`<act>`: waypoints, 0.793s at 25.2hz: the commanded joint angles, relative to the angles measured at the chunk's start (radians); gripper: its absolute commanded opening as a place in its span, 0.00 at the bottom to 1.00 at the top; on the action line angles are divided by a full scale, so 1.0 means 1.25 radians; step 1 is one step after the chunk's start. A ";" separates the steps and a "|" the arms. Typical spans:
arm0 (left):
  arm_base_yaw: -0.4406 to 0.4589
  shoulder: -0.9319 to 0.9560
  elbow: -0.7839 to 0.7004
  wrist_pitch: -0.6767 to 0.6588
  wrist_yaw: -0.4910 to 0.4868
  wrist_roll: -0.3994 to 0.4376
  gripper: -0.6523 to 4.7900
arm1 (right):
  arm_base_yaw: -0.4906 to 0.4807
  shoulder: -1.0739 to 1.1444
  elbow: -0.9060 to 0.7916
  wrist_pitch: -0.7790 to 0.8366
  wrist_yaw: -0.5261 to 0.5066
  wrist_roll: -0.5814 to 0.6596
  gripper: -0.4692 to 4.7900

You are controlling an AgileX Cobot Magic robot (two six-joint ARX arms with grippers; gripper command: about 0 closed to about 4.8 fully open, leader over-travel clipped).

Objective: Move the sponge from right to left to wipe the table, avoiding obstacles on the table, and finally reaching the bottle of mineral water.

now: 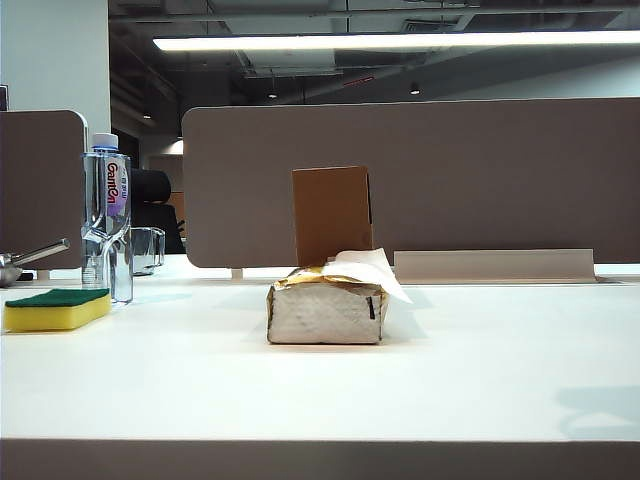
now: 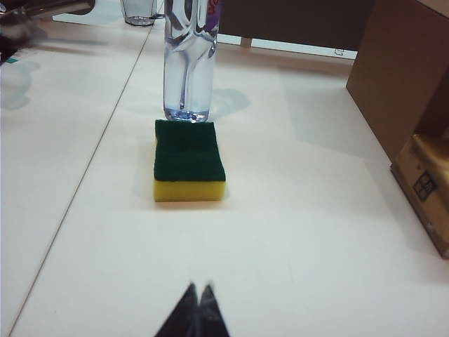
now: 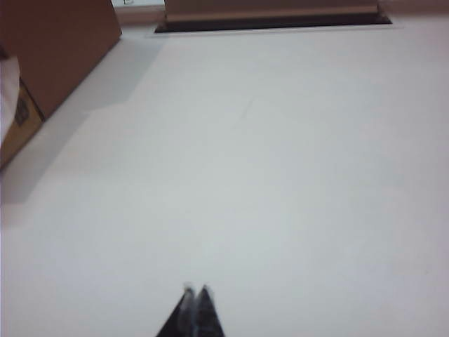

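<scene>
The sponge, yellow with its green face up, lies on the white table at the far left, right against the foot of the bottle of mineral water. My left gripper is shut and empty, well back from the sponge. My right gripper is also shut and empty, over bare table. The obstacles stand mid-table: the silvery tissue pack and behind it the brown cardboard box. Neither gripper shows in the exterior view.
A clear glass mug stands behind the bottle, and a metal object pokes in from the far left. Partition panels close off the back. A cable slot runs along the back edge.
</scene>
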 commanded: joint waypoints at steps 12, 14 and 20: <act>0.000 0.000 -0.013 0.019 0.040 0.047 0.11 | 0.001 -0.001 -0.032 0.083 -0.002 -0.006 0.08; 0.000 0.000 -0.019 0.020 0.038 0.058 0.11 | 0.001 -0.003 -0.039 0.087 -0.002 -0.006 0.08; 0.000 -0.002 -0.067 0.027 0.031 0.063 0.11 | 0.001 -0.009 -0.039 0.073 0.002 -0.025 0.08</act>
